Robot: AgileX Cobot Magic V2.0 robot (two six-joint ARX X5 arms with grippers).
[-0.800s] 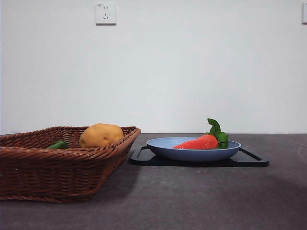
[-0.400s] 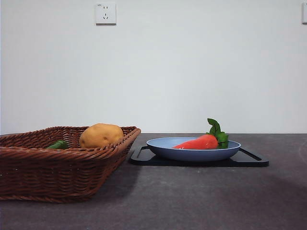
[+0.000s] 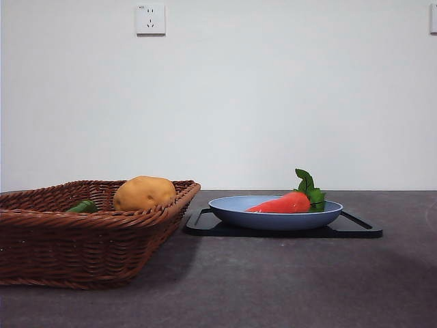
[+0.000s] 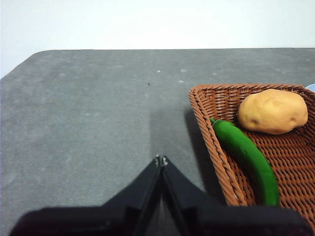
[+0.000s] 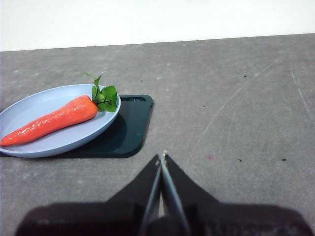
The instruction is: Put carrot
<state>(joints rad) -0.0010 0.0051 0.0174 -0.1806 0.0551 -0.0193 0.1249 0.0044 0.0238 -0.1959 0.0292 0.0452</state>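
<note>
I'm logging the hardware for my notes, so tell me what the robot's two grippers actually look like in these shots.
Both look alike. The left gripper and the right gripper each have two plain matte black jaws, wedge-shaped, widening from narrow tips into a broad black base at the picture's edge. A tiny pale speck shows at each tip. No cables, labels or markings are visible. The front view shows neither arm.

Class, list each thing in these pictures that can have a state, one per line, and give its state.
carrot: lying on its side in the blue plate, ungripped
blue plate: resting on the black tray
potato: in the wicker basket
green pepper: in the basket, beside the potato
left gripper: fingers shut, empty
right gripper: fingers shut, empty
</note>
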